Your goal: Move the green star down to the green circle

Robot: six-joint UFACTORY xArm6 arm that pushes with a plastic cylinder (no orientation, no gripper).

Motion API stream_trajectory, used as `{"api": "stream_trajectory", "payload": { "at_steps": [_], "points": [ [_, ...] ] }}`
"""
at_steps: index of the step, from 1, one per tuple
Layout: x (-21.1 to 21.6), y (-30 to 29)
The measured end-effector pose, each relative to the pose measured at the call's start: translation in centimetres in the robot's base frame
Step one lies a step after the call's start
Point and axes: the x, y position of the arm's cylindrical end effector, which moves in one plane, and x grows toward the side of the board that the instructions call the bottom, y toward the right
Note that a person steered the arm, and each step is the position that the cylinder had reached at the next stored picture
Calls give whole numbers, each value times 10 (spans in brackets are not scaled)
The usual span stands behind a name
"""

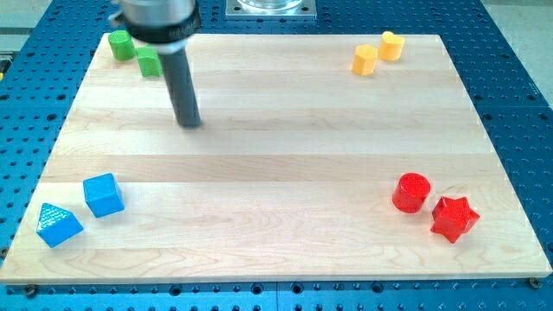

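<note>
Camera view is showing a pale wooden counter (276,164) lying on a blue perforated base. Two green blocks are sitting in the view's top-left corner: one (121,45) nearest the corner and a second (149,61) just beside it, lower and to the right. The one nearest the corner is the circle and the other is the star, and neither is showing a clear long axis or heading. The dark rod is coming down from the view's top, and my tip (189,123) is resting on bare wood below and to the right of the second green block, apart from it. No gripper is fitted, so nothing is being held. Two yellow blocks (377,53) are sitting together at the top right. A red cylinder (411,192) and red star (454,218) are sitting together at the lower right. A blue cube (104,194) and another blue block (59,225) are lying at the lower left. Nothing is standing between my tip and the green pair.
</note>
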Motion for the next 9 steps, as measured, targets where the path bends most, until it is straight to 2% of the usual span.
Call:
{"api": "stream_trajectory", "payload": {
  "at_steps": [1,2,3,5,6,7,8,9],
  "points": [
    [-74,0],
    [-124,-25],
    [-134,-43],
    [-72,-71],
    [-78,-63],
    [-64,-43],
    [-16,-25],
    [-33,-68]
  ]
}}
